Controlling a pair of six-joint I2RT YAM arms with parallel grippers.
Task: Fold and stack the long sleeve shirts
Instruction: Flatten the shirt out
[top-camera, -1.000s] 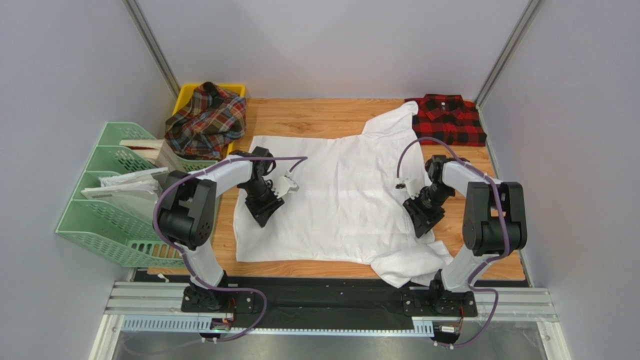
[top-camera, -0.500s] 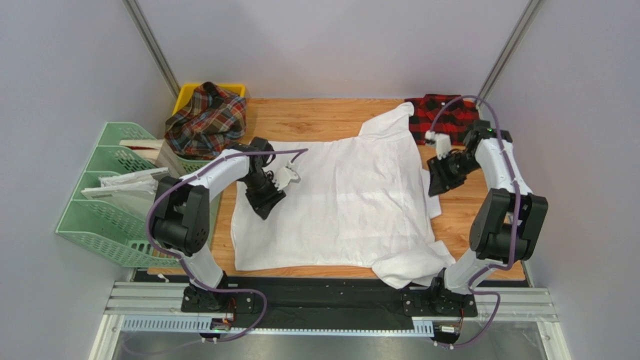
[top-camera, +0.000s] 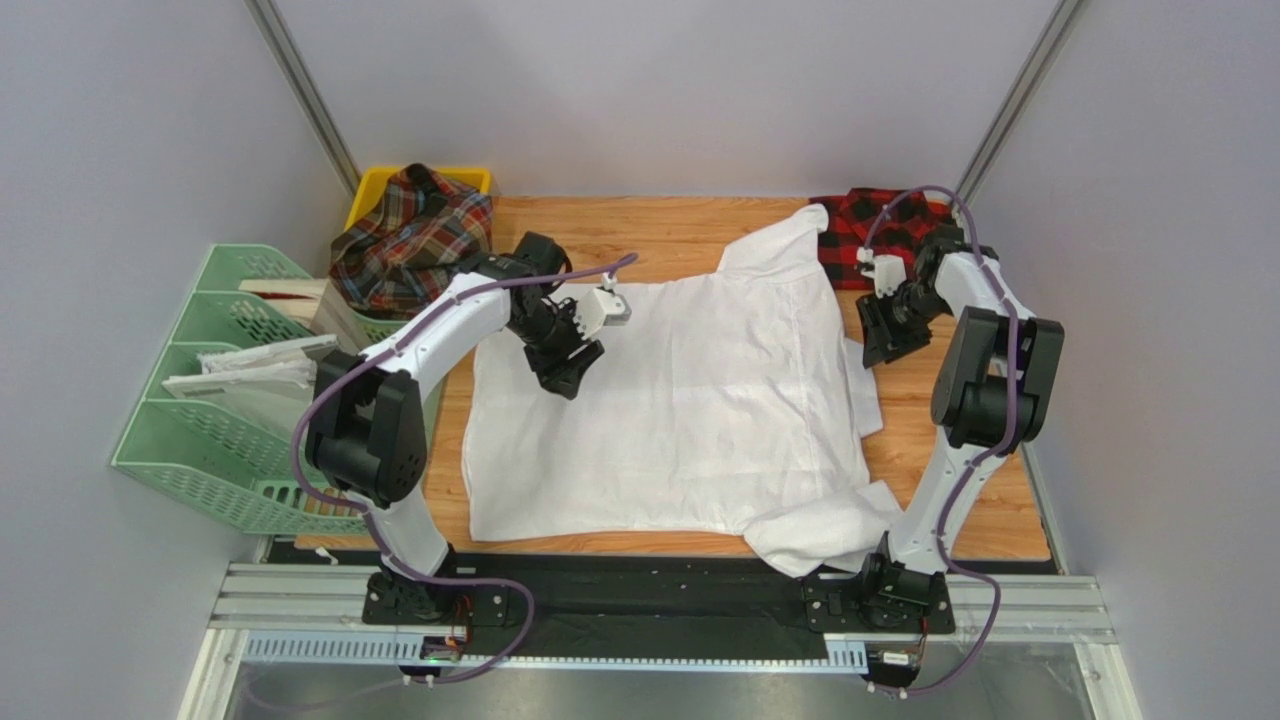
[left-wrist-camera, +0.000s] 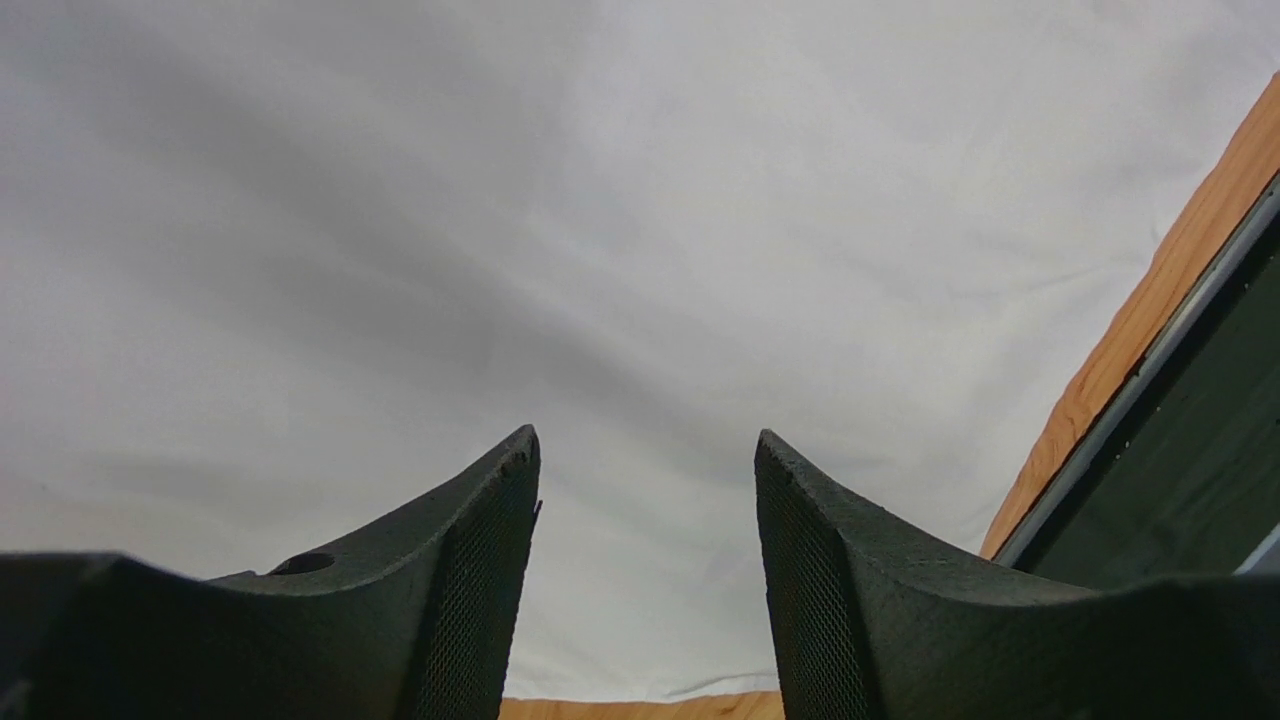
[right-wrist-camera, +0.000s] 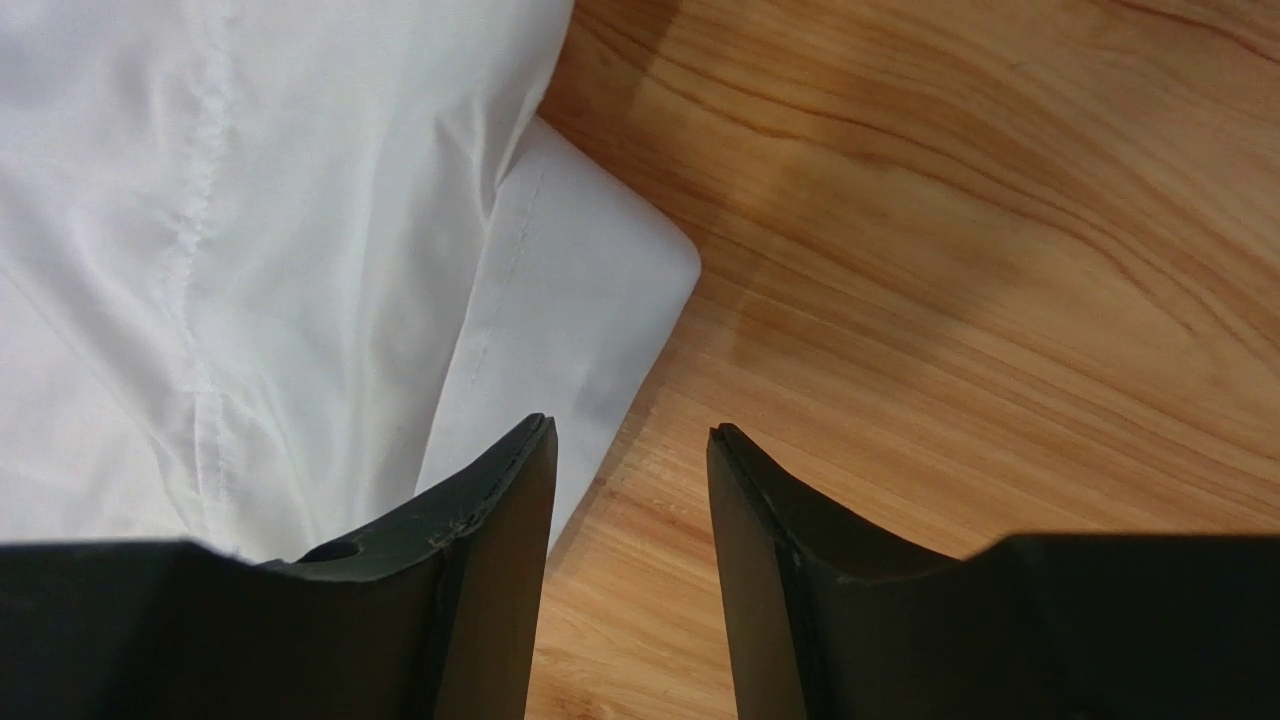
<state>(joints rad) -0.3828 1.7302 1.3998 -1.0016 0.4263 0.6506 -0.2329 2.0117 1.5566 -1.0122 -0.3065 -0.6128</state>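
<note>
A large plain white shirt (top-camera: 676, 405) lies spread flat across the middle of the wooden table, collar toward the right. My left gripper (top-camera: 568, 369) hovers over its upper left part, open, with mostly white cloth (left-wrist-camera: 601, 225) showing beyond its fingers (left-wrist-camera: 646, 450). My right gripper (top-camera: 878, 342) is at the shirt's right edge, open over bare wood, with the white collar (right-wrist-camera: 579, 300) just left of it (right-wrist-camera: 628, 435). The red-and-black checked shirt (top-camera: 909, 237) lies folded at the back right. The tartan shirt (top-camera: 413, 237) is heaped in a yellow bin.
A green file rack (top-camera: 226, 405) with papers stands off the table's left edge. The yellow bin (top-camera: 469, 179) sits at the back left corner. Part of the white shirt bunches over the near table edge (top-camera: 819, 533). Bare wood (top-camera: 962, 435) shows right of the shirt.
My left gripper moved back and right over the shirt while its jaws widened. My right gripper travelled from the shirt's near right side toward the back, close to the checked shirt.
</note>
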